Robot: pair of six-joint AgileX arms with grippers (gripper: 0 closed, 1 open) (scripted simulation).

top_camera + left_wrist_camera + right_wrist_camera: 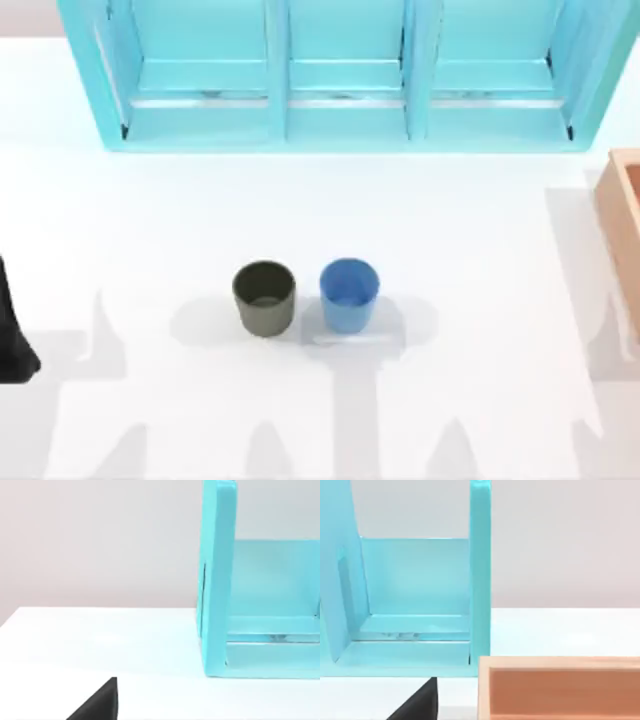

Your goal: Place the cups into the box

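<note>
Box cut off — cups upright.

Count on the worktop: two cups, one box, one shelf unit.

The cups are one dark olive-grey cup and one bright blue cup, of like size and both handleless. One tan box with thick walls sits at the right edge. One cyan shelf unit has three bays. One dark arm part shows at the left edge.
</note>
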